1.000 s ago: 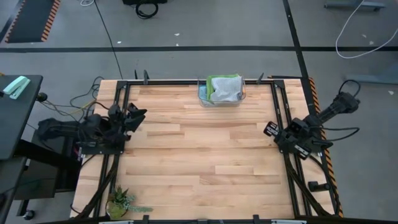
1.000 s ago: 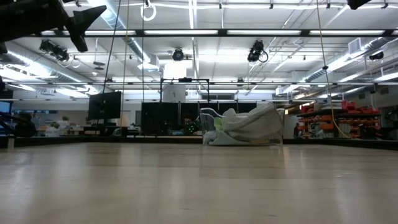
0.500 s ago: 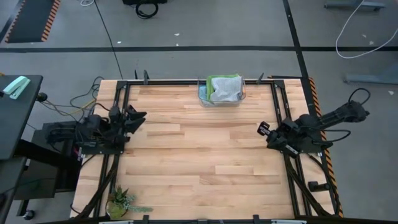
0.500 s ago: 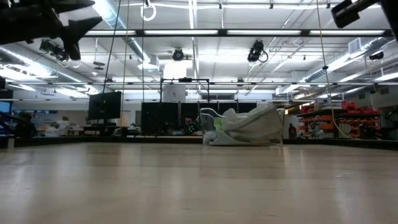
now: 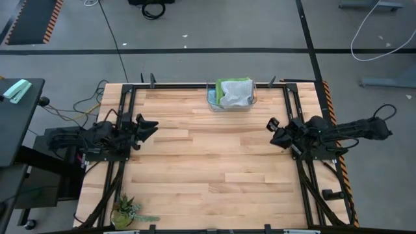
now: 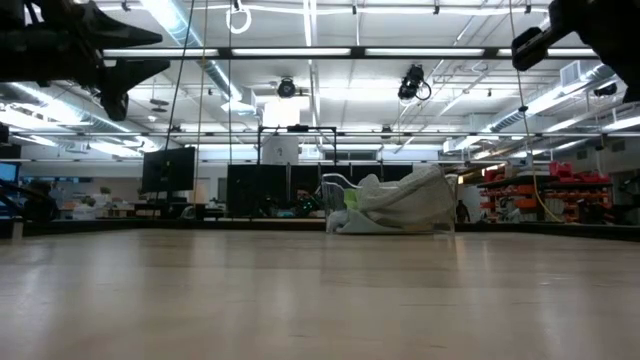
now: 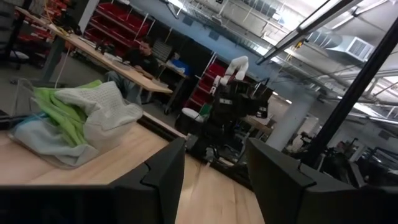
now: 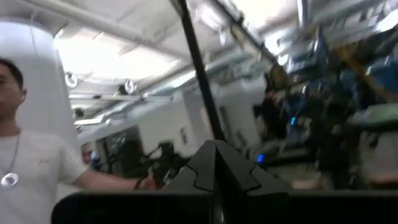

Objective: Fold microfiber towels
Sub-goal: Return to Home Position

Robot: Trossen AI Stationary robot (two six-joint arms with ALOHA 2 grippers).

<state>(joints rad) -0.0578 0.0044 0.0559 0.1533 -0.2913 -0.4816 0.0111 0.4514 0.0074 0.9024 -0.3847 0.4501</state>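
Note:
The microfiber towels (image 5: 234, 93) lie heaped in a clear basket (image 5: 212, 99) at the middle of the table's far edge. A grey one (image 7: 109, 108) is on top, a green one (image 7: 61, 104) is beside it, and a light blue one (image 7: 34, 135) is underneath. In the low view the heap (image 6: 396, 204) shows far off. My left gripper (image 5: 149, 125) hangs open above the table's left side, with nothing between its fingers (image 7: 163, 182). My right gripper (image 5: 272, 123) is shut and empty above the right side. Both are far from the towels.
The wooden tabletop (image 5: 208, 162) stretches between the two arms. Dark metal rails (image 5: 123, 169) run along its left and right edges. A small potted plant (image 5: 126, 210) stands at the near left corner. A person (image 8: 28, 158) shows in the room beyond the table.
My right arm has swung round, carrying its shut gripper toward the table's far edge and a little toward the left. My left gripper has sunk slightly and tipped down to nearly level. The towels have not moved.

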